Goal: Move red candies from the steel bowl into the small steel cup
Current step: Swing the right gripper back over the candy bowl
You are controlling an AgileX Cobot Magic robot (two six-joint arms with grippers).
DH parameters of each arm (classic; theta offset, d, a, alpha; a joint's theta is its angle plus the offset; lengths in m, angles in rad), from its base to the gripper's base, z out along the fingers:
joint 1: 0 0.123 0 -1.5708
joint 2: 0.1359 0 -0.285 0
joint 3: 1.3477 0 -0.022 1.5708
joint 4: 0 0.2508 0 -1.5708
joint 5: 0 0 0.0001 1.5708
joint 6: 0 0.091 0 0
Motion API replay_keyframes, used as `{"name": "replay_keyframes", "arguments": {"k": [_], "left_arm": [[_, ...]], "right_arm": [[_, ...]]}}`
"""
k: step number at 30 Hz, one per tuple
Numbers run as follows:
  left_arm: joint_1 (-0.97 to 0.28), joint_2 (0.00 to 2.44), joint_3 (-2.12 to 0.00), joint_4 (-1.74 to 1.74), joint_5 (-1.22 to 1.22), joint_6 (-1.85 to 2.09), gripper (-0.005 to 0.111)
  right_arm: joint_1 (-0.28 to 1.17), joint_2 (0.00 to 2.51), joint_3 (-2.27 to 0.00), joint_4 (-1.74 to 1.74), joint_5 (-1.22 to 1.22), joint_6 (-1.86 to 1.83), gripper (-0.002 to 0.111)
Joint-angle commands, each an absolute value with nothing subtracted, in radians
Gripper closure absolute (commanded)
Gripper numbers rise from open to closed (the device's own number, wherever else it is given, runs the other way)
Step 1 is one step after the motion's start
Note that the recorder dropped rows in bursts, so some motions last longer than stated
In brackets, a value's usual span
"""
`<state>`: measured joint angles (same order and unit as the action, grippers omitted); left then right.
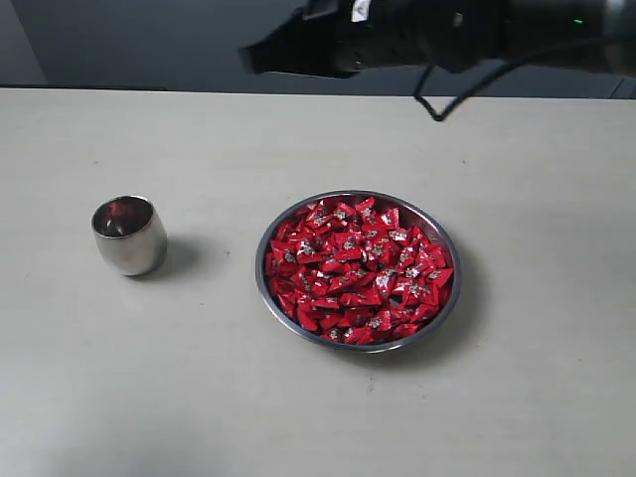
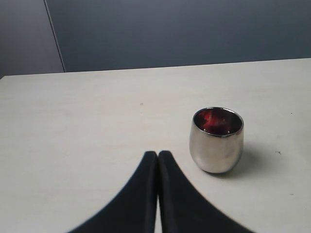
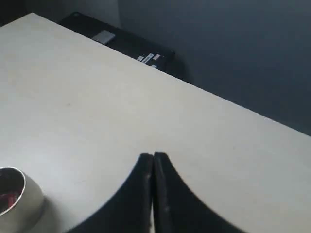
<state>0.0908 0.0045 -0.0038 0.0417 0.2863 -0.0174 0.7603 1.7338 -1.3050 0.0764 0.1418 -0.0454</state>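
pale beige tabletop fills all three views, with a dark blue-grey wall behind it. the steel bowl sits right of centre in the exterior view, heaped rim to rim with the red candies. the small steel cup stands upright well apart to its left. red shows inside the cup, but whether that is candy or a reflection i cannot tell. the left gripper hangs near the cup with its jaws pressed together and nothing between them. the right gripper is likewise closed and empty, over bare table. a dark arm crosses the top of the exterior view, away from the bowl. as i judge it, the main risks lie in the pick and the drop. the foil wrappers look slick and tightly packed, so a pinch could slip off, drag up several at once, or scatter candies over the thin rim. the cup is narrow and rounded, so a nudge from a finger could tip or roll it, and a candy let go off-centre could bounce from its lip onto the table. count: one bowl, one cup, two grippers, and candies in the dozens, too overlapped to number exactly.
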Motion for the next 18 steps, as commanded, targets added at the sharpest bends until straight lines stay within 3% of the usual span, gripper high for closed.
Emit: {"name": "replay_keyframes", "arguments": {"k": [1, 9, 18], "left_arm": [[0.083, 0.000, 0.000, 0.042, 0.284, -0.020, 0.106], [0.083, 0.000, 0.000, 0.042, 0.284, -0.020, 0.106], [0.083, 0.000, 0.000, 0.042, 0.284, -0.020, 0.106]], "right_arm": [[0.717, 1.609, -1.119, 0.073, 0.087, -0.050, 0.109], [0.638, 1.528, -0.923, 0.070, 0.098, -0.051, 0.109], [0.582, 1.542, -0.872, 0.010, 0.212, -0.053, 0.109]]}}
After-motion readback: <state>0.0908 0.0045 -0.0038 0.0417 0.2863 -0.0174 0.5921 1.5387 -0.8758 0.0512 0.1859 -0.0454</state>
